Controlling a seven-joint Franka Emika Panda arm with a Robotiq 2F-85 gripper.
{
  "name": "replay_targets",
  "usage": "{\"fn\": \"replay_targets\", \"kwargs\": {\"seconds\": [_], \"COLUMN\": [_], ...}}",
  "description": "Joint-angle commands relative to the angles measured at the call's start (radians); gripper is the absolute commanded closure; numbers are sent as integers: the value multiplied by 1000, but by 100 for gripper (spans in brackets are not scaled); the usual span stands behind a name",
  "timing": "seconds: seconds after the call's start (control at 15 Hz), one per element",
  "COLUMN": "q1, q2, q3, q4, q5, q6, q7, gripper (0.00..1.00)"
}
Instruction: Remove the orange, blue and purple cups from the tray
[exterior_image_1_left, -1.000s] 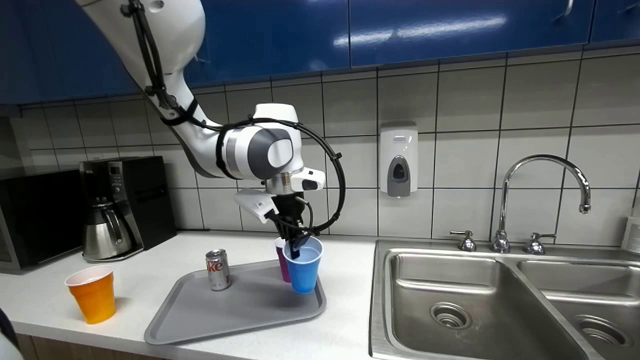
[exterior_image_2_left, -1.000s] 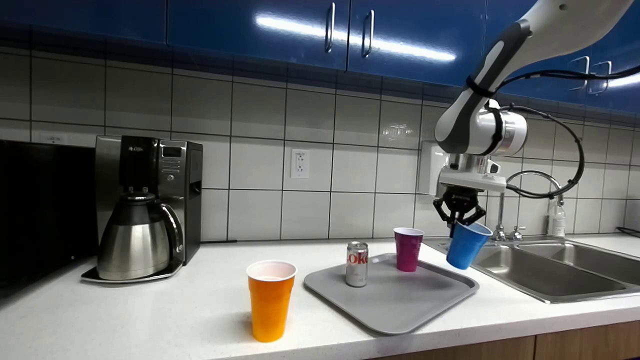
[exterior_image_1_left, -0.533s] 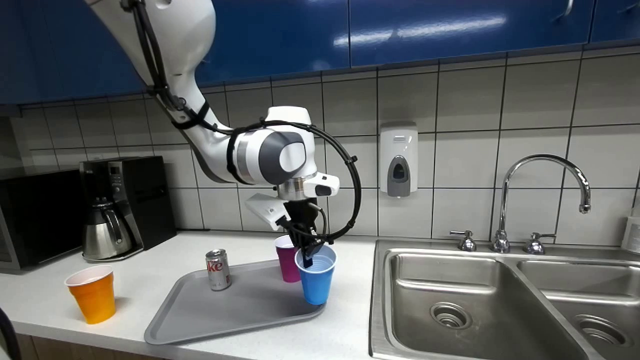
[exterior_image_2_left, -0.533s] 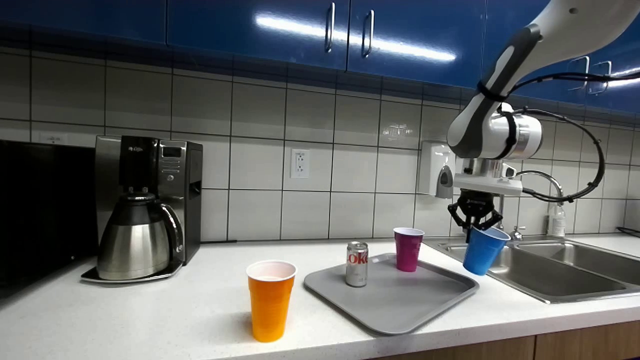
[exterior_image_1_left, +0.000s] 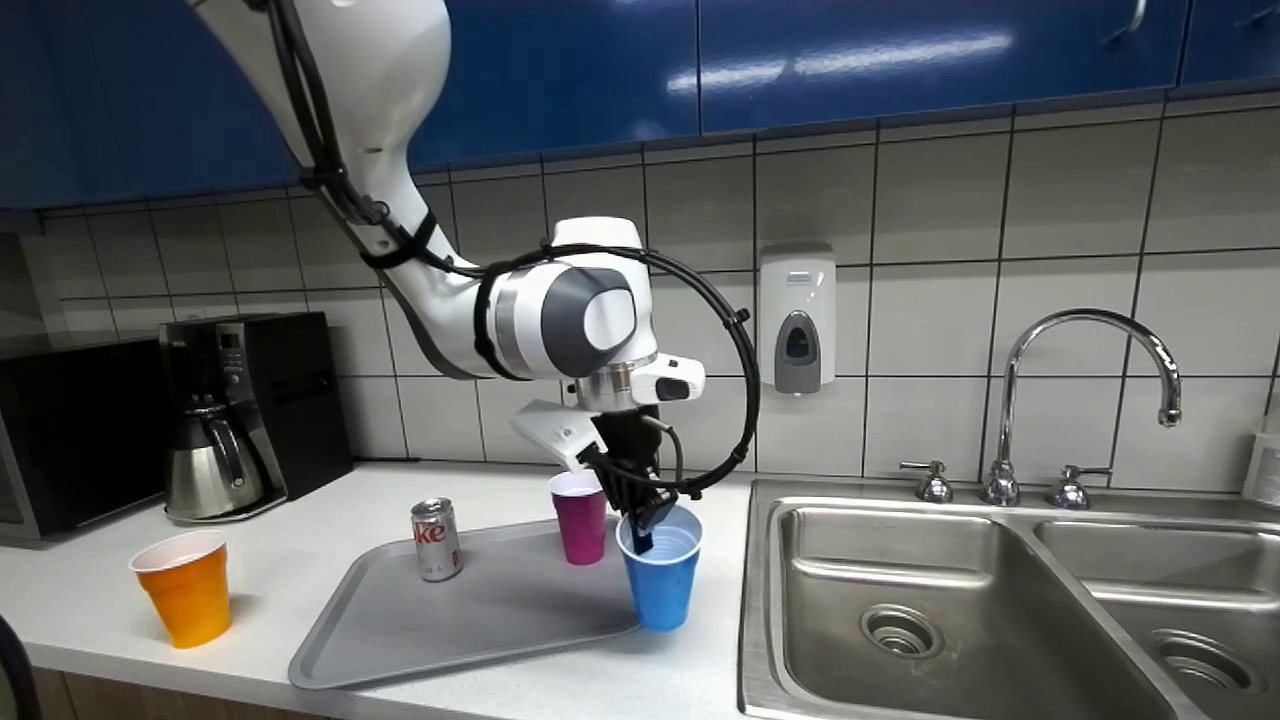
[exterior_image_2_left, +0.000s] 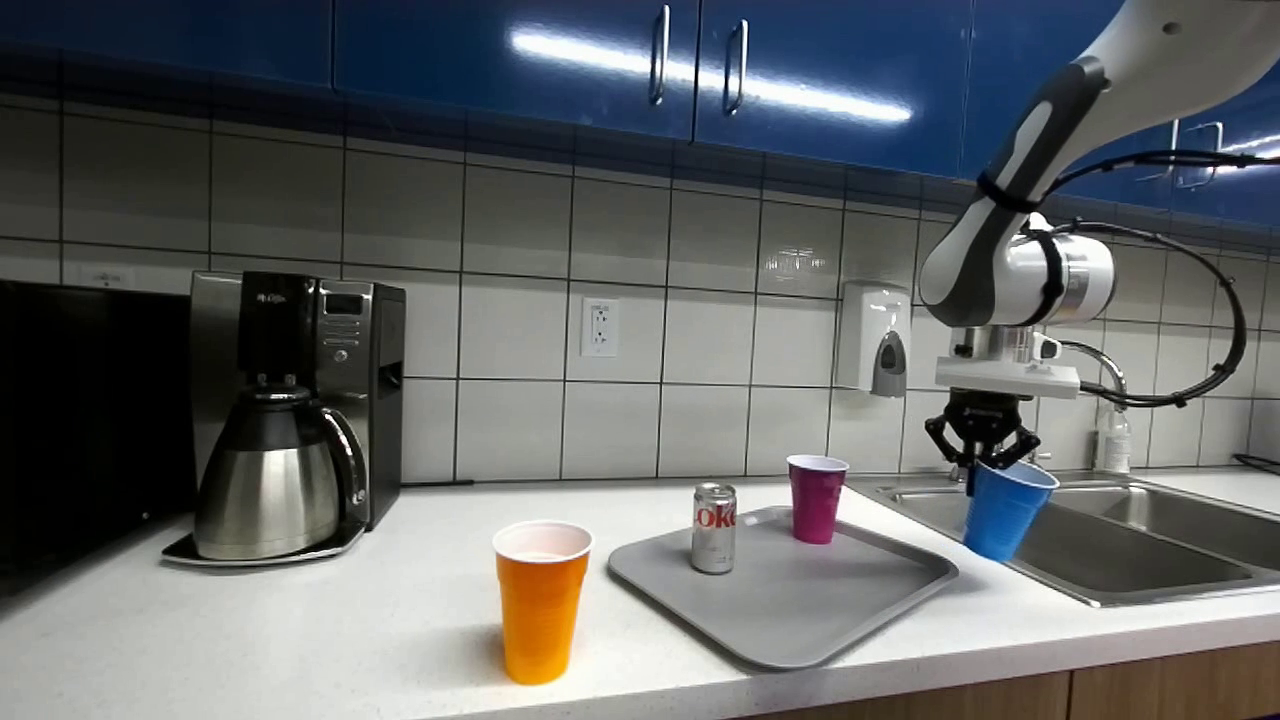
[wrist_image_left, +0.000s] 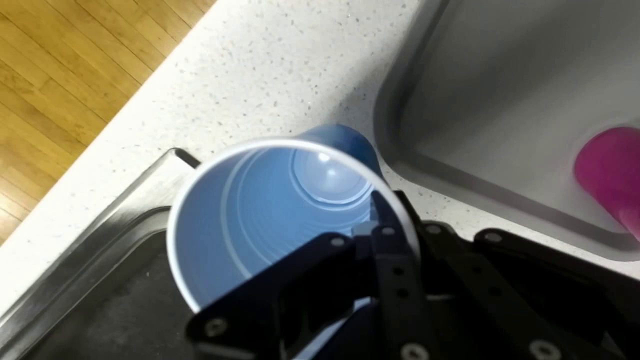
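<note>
The fingers (exterior_image_1_left: 643, 538) pinch the wall of the blue cup (exterior_image_2_left: 1010, 515), one tip inside it, and the cup hangs tilted between the tray (exterior_image_2_left: 800, 615) and the sink (wrist_image_left: 160, 184), its height above the desk (exterior_image_2_left: 300, 640) hard to judge; in an exterior view it hides the tray's corner. The purple cup (exterior_image_2_left: 818, 502) stands on the tray, partly cut off by the wrist view's edge, near a can (exterior_image_2_left: 714, 545) whose lettering runs out of sight. Clear of the tray, the orange cup (exterior_image_2_left: 540, 610) stands on the desk.
</note>
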Motion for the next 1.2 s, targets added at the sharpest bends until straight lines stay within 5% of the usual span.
{"fn": "replay_targets", "kwargs": {"seconds": [0.0, 0.93, 1.0, 1.13], "q1": [-22, -12, -10, -8], "q2": [-8, 66, 68, 68], "q3": [-4, -17, -17, -18], "q4": [-20, -6, -4, -6], "q5": [-48, -61, -70, -74], "q6": [9, 2, -5, -5], "q7": [35, 40, 46, 50], "gripper": [99, 99, 73, 65]}}
